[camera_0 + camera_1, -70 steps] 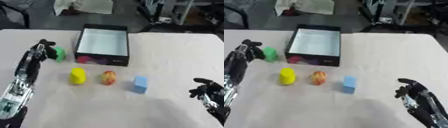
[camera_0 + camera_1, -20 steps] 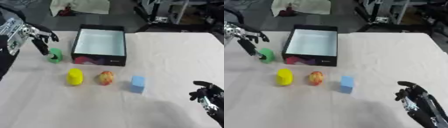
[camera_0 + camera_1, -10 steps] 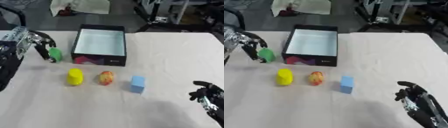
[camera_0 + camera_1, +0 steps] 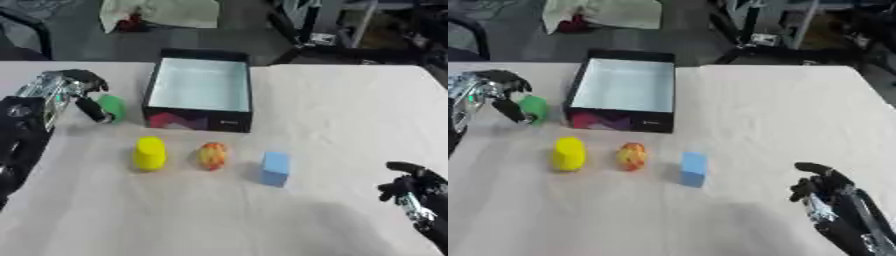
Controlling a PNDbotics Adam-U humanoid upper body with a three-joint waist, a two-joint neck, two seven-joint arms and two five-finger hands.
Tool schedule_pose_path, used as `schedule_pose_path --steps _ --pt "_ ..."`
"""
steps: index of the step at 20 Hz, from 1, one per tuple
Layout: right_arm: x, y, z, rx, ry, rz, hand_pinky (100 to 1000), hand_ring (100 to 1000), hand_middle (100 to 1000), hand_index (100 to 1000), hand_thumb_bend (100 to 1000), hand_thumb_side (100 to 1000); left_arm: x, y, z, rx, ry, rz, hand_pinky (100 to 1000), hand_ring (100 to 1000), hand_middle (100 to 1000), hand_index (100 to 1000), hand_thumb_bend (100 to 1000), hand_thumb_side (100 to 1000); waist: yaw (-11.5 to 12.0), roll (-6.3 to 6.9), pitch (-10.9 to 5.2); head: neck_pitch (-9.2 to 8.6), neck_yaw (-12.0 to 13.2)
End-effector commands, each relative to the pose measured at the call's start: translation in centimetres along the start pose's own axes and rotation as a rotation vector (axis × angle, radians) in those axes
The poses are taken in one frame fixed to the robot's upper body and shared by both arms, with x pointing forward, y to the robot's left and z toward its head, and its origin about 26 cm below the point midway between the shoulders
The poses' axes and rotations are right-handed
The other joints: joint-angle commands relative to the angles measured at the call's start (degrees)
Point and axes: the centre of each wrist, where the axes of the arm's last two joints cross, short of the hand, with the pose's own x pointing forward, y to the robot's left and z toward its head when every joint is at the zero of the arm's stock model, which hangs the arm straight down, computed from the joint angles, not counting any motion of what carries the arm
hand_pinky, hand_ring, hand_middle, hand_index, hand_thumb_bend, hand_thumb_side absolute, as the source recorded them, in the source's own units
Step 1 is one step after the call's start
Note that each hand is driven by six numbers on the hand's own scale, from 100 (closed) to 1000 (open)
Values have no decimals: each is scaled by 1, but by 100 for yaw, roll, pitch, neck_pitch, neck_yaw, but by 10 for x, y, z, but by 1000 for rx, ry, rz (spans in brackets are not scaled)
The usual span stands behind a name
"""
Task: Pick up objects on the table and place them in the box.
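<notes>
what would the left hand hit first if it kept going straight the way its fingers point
Most likely the green object. The left hand has its fingers curled down beside it, nearly or already touching; depth is unclear. Beyond the object along that line stands the box.

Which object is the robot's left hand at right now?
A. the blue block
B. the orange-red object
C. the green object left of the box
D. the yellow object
C: the left hand has its fingers around the green object beside the box; the other three lie untouched in front.
</notes>
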Motion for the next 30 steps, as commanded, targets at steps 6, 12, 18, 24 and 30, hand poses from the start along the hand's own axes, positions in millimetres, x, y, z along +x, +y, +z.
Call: schedule_pose_path --steps 6,12,18,24,30 --pt "3 -3 -2 3 -12 15 686 484 311 768 100 473 -5 12 5 74 -4 33 445 435 532 700 100 239 -21 -1 -117 -11 4" --pt "3 -4 -1 1 -9 16 686 484 311 768 100 471 -7 71 33 288 -6 27 424 408 508 687 100 219 -18 0 -141 -11 7" --pt "2 -2 0 10 -5 13 686 483 311 768 100 472 32 133 61 472 -91 -29 454 419 523 708 100 219 -11 -9 -159 -11 42" --pt "2 0 -2 19 -10 0 686 483 311 768 100 477 97 120 39 424 -168 -64 464 434 535 720 100 248 -86 -38 -137 -11 145" --pt "3 0 -5 22 -19 -6 686 482 311 767 100 478 137 87 19 453 -172 -83 664 603 686 843 222 365 -168 -51 -97 -11 215"
